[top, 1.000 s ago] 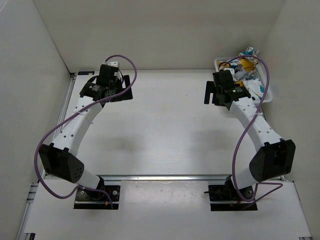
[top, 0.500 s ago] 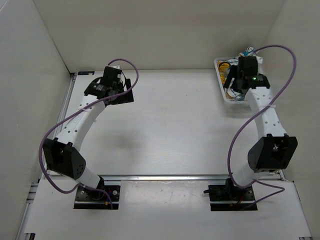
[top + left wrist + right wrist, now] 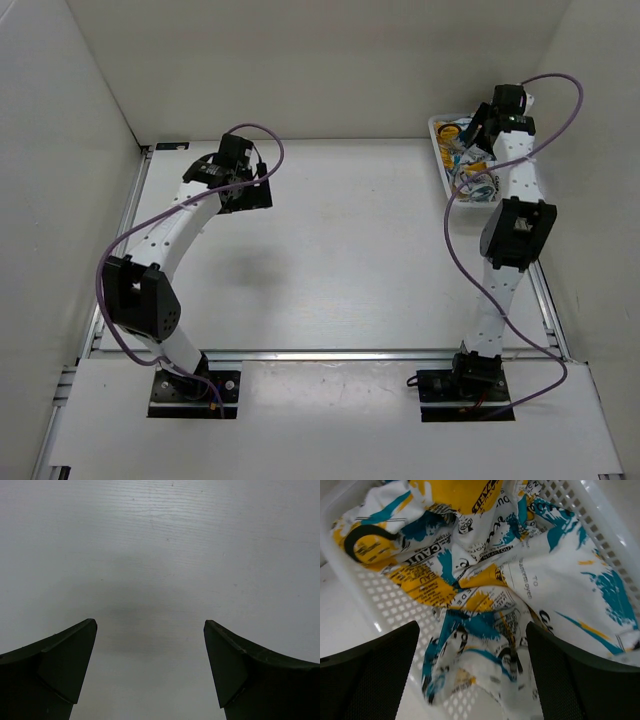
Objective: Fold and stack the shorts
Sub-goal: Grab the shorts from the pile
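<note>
The shorts are white fabric printed in yellow-orange, teal and black. They lie crumpled in the white mesh basket at the table's back right, and show in the top view too. My right gripper is open just above them, a fold of the cloth between its fingers, not gripped. In the top view the right gripper hangs over the basket. My left gripper is open and empty over bare table, at the back left in the top view.
The basket's mesh wall runs close past my right gripper's left finger. White enclosure walls close in the table on the left, back and right. An aluminium rail crosses the near edge by the arm bases.
My right arm has swung from beside the basket to over it and reached down toward the shorts. My left gripper has come down a little over the back of the table.
</note>
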